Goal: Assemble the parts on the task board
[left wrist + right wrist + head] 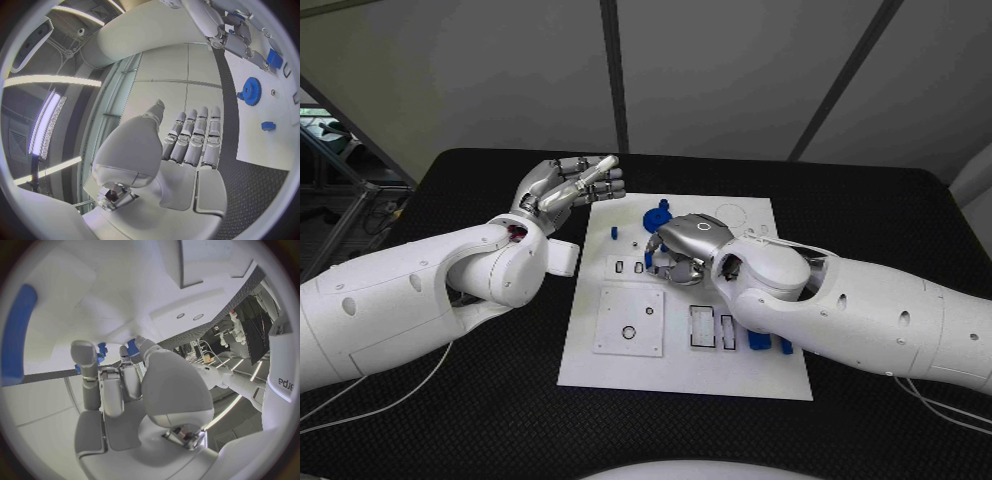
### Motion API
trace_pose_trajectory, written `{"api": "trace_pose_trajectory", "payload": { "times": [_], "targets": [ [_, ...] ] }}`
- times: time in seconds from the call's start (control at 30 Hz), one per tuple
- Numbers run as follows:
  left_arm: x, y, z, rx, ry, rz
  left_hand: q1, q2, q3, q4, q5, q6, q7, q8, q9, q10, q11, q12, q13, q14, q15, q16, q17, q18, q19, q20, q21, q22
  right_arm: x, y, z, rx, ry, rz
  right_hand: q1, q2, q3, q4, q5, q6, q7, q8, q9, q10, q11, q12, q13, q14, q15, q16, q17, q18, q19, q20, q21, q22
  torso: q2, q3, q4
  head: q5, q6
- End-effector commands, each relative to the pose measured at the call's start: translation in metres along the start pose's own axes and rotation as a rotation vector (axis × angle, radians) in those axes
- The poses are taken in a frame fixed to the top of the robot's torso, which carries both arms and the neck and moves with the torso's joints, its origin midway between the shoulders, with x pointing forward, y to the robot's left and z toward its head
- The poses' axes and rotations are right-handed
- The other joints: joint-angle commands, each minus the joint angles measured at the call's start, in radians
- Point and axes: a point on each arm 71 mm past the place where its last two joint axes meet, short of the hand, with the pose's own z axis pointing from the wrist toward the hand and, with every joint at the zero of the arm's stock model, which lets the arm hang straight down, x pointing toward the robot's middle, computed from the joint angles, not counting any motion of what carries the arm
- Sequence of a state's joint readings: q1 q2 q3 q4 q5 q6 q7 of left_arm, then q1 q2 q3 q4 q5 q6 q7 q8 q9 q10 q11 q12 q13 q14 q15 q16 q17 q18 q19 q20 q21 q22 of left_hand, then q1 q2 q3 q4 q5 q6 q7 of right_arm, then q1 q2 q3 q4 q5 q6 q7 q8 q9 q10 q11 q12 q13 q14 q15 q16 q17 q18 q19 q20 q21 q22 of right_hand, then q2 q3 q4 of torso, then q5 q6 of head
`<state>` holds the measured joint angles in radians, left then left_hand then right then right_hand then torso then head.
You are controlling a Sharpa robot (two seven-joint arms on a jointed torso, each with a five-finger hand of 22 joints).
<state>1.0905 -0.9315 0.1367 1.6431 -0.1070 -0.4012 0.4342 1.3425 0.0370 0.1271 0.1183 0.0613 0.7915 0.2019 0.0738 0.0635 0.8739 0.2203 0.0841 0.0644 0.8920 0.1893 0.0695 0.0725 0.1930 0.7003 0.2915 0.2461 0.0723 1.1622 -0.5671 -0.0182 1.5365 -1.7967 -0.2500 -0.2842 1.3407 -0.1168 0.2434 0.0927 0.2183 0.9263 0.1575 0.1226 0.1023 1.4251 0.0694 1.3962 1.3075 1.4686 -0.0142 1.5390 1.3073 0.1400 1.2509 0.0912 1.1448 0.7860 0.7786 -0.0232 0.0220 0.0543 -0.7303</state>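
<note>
Over the middle of the task board (733,375) hangs the right hand (687,245), knuckles up and fingers curled down toward the small slots near the board's centre; it is much the nearer hand to the parts. From it, the blue gear (655,214) lies just off at about eleven o'clock, a small blue peg (613,233) at about nine o'clock, and two more blue pieces (769,342) at about five o'clock beside the forearm. Whether the fingers pinch anything I cannot tell: from above a blue piece shows between the thumb and index fingertips, but the right wrist view gives only blue bits (102,351) past the fingertips, too blurred to judge contact. At ten o'clock from the board's centre, the left hand (571,187) stands off the board's far left corner, raised, fingers straight and close together, holding nothing; its wrist view looks across at the gear (251,91).
</note>
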Motion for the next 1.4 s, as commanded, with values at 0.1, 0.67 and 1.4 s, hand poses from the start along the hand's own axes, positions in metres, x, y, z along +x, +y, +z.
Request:
{"api": "trace_pose_trajectory", "payload": {
  "times": [0.1,0.67,1.4],
  "targets": [
    [0.001,-0.001,0.0,0.005,0.013,-0.003,0.0,0.011,-0.002,-0.006,0.001,-0.007,0.064,-0.004,-0.001,-0.001,0.003,-0.006,-0.001,-0.006,0.0,-0.004,-0.002,-0.018,0.003,-0.002,0.0,-0.001,0.004,-0.002,-0.001,0.01,0.03,-0.006,-0.006,-0.008,-0.008,0.0,-0.004,-0.011,0.0,-0.006,0.0,-0.012,0.0,-0.006,0.04,0.086,0.007,-0.002,0.195,-0.005,-0.002,0.004,-0.007,-0.003,0.0,-0.0002,0.0,0.0,-0.002],
    [0.0,-0.001,0.0,0.005,0.012,-0.003,0.0,0.011,-0.002,-0.006,0.001,-0.007,0.064,-0.004,-0.001,-0.001,0.003,-0.006,-0.001,-0.006,0.0,-0.004,-0.002,-0.018,0.003,-0.002,0.0,-0.001,0.004,-0.003,-0.001,0.014,0.032,-0.004,-0.007,-0.021,-0.02,0.014,-0.009,-0.059,0.002,-0.013,0.001,-0.044,0.003,-0.04,-0.001,0.086,0.01,-0.003,0.195,-0.003,-0.011,0.007,-0.019,-0.02,0.0,-0.0002,-0.0001,0.001,-0.004],
    [-0.002,0.0,0.001,0.001,0.009,-0.001,0.0,0.012,0.0,-0.007,0.001,-0.007,0.065,-0.005,-0.001,-0.002,0.003,-0.006,-0.001,-0.006,0.0,-0.004,-0.002,-0.018,0.004,-0.002,0.0,0.0,0.001,0.001,-0.017,-0.001,-0.016,0.045,0.044,-0.051,-0.097,0.128,0.012,-0.161,0.012,0.027,-0.013,-0.058,0.012,-0.051,-0.028,0.084,0.017,-0.006,0.189,-0.001,-0.012,0.014,-0.031,-0.032,-0.002,0.0011,-0.0007,-0.004,0.001]
  ]
}}
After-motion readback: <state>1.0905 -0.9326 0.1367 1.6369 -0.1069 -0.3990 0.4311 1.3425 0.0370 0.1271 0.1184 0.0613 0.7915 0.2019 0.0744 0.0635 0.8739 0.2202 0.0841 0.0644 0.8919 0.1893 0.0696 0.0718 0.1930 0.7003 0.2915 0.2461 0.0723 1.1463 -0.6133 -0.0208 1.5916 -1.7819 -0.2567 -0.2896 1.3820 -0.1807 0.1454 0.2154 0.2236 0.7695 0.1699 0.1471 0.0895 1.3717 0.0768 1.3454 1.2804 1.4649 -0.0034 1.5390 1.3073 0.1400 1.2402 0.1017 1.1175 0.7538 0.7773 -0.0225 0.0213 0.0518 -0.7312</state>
